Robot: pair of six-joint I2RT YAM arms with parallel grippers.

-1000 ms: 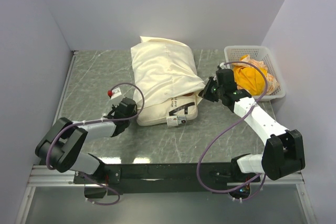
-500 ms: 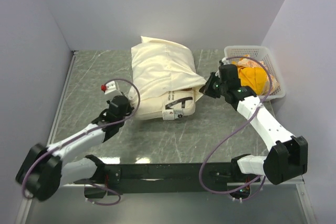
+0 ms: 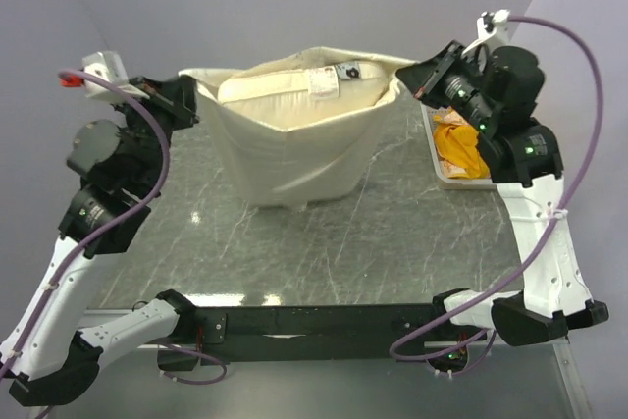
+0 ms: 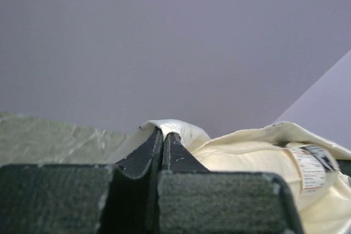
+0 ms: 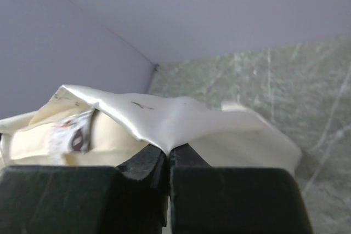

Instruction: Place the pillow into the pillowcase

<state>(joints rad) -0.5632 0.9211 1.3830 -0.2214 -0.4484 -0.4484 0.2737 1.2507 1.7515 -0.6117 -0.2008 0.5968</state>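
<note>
A second ago the pillowcase (image 3: 294, 159) lay flat on the table (image 3: 324, 252) with its mouth toward me and the pillow (image 3: 285, 93) poking out of that end. Now both are lifted, and the case hangs like a sack between my two raised arms. The pillow has dropped almost fully inside; only its upper edge, the one with the white tags (image 3: 327, 80), shows at the rim.

The mouth of the case faces up and is stretched left to right. The closed end is down by the table, a little left of the middle (I cannot tell whether it touches). The pillow stands on end inside, its tagged edge up and its long axis roughly vertical.

The left gripper (image 4: 163, 133) is pinched closed on the left corner of the rim; from the left wrist camera the cloth sits right at the fingertips, with the pillow bulging off to the right of them. The right gripper (image 5: 168, 152) is clamped on the right corner of the rim, and a flap of cloth fans out from between its tips toward the pillow on the left. Neither gripper touches the pillow itself.

Behind the right arm, at the table's right side, the white basket (image 3: 433, 141) holds an orange cloth (image 3: 461, 144).
</note>
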